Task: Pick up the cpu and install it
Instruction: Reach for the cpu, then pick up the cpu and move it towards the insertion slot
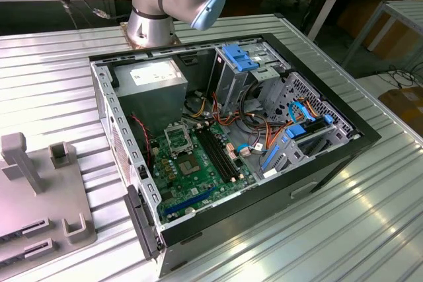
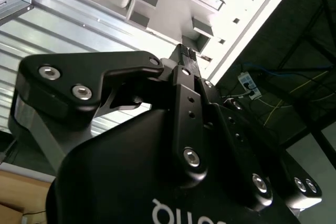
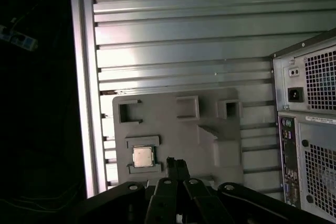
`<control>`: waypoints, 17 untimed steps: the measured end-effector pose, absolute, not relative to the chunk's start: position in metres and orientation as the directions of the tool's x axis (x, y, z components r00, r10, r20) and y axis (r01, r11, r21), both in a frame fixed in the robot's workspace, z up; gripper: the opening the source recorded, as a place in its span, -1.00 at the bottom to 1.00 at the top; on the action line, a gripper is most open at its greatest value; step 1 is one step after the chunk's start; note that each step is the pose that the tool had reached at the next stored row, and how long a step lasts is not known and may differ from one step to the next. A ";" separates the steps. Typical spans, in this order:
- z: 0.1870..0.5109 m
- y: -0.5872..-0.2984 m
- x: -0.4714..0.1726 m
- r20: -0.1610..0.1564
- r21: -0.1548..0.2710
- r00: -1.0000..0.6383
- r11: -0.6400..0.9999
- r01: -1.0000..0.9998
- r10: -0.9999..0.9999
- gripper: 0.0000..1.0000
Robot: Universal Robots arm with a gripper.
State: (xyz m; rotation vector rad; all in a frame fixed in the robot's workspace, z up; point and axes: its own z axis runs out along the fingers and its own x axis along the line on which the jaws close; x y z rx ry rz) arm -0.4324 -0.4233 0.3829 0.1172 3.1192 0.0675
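One cpu (image 3: 143,157) lay flat, metal top up, in a recess of the grey tray (image 3: 173,124). It sat between two low ledges, just beside the hand (image 3: 176,163) but apart from its tips. The hand hung over the tray, its fingers clenched together and empty. Raised blocks (image 3: 187,107) stood on the tray farther from the hand. Off to one side of the hand, the ribbed bench (image 3: 184,35) carried the open computer case (image 1: 231,130), with its silver socket frame (image 1: 177,138) near the grey power-supply box (image 1: 153,81).

I see an open computer case (image 1: 317,175) on the ribbed metal table (image 1: 53,77), green motherboard (image 1: 192,171) and grey power supply (image 1: 151,78) exposed, a grey tray (image 1: 46,197) beside it.
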 end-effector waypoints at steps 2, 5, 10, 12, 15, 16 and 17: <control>0.383 -0.423 -0.448 -0.018 0.044 -0.997 0.996 0.074 0.075 -0.79; 0.383 -0.423 -0.456 -0.018 0.045 -0.997 0.996 0.074 0.075 -0.79; 0.383 -0.424 -0.464 -0.018 0.046 -0.997 0.996 0.074 0.075 -0.79; 0.383 -0.423 -0.465 -0.018 0.046 -0.997 0.996 0.074 0.075 -0.79; 0.383 -0.424 -0.465 -0.018 0.046 -0.997 0.996 0.074 0.075 -0.79; 0.383 -0.423 -0.465 -0.018 0.046 -0.997 0.996 0.074 0.075 -0.79; 0.383 -0.424 -0.465 -0.018 0.046 -0.997 0.996 0.074 0.075 -0.79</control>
